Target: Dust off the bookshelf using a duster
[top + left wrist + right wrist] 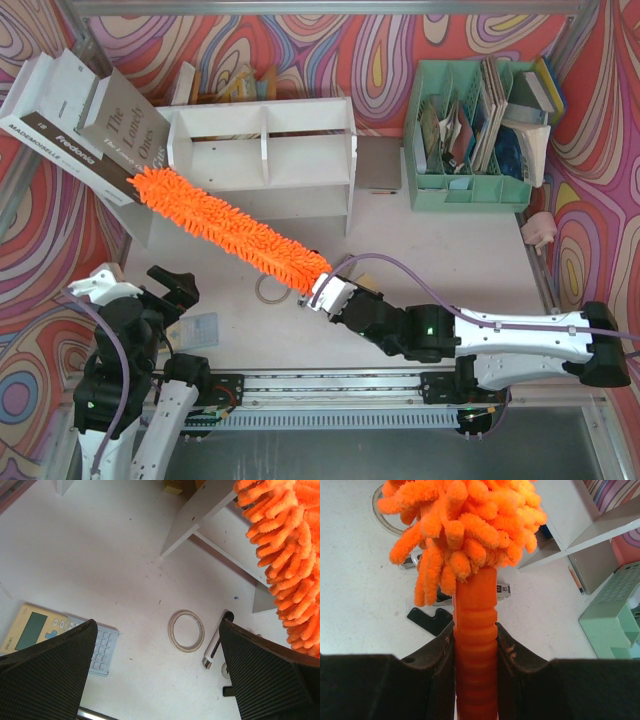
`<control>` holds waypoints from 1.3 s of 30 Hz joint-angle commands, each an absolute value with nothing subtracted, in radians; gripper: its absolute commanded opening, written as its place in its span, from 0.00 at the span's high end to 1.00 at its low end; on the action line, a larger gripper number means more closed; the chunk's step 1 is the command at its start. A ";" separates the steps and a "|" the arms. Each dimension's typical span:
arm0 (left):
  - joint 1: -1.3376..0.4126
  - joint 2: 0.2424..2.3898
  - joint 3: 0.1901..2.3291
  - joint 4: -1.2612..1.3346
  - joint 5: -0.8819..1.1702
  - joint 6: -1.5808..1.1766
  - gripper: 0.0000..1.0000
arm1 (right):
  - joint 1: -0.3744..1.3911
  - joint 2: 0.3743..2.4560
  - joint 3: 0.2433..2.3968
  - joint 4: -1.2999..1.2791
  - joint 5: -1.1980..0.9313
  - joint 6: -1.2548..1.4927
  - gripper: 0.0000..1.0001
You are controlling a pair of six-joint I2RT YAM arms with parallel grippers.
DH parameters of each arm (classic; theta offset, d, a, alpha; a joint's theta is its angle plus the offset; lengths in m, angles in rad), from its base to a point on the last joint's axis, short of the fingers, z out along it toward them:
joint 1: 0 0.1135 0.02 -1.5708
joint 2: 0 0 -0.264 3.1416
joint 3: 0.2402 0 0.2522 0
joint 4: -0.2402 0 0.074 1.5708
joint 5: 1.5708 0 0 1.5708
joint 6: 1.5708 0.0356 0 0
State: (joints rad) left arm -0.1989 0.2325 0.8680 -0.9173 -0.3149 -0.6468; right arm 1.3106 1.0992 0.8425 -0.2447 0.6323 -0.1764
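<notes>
At the far left, a stack of large white and grey hardback books (70, 120) leans against the patterned wall. Below it the left gripper (157, 630) hangs over the white counter (450, 270) with its jaws spread wide and nothing between them. Under it lie a cream pocket calculator (30, 630) and, a little to the right, a thin pale ring (186, 631).

The long fluffy bright-orange microfibre duster (235, 235) runs on a slant from upper left to lower right. Its shaggy tip sits at the lower corner of the books, beside the left end of the small white two-tier wooden bookshelf (262, 150). The head crosses in front of the shelf's lower tier. Whether the strands touch the wood cannot be told.

At the duster's lower right end, the right gripper (475, 635) is closed tight on the ribbed orange plastic handle. One black finger presses each side, and the fluffy head extends straight out from the jaws.

At the far right stands a mint-green slotted plastic organizer (470, 130), well apart from the duster.
</notes>
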 commanded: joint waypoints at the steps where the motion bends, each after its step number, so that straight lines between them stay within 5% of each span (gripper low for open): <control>1: -0.192 0.250 0.871 -0.916 -0.320 -0.644 0.02 | 1.302 1.087 0.917 -0.165 0.688 -0.199 1.00; 11: -0.192 0.247 0.871 -0.917 -0.322 -0.646 0.02 | 1.302 1.113 1.089 -0.112 0.625 -0.319 1.00; 27: -0.192 0.251 0.870 -0.911 -0.316 -0.641 0.02 | 1.303 1.089 0.927 -0.206 0.640 -0.135 1.00; 39: -0.192 0.249 0.870 -0.914 -0.321 -0.644 0.02 | 1.304 1.056 1.003 0.066 0.533 0.022 1.00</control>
State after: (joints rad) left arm -0.1989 0.2424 0.8680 -0.9173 -0.3149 -0.6468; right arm 1.3056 1.0725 0.9569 -0.1631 0.5625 -0.1242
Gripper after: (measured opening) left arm 0.981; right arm 0.337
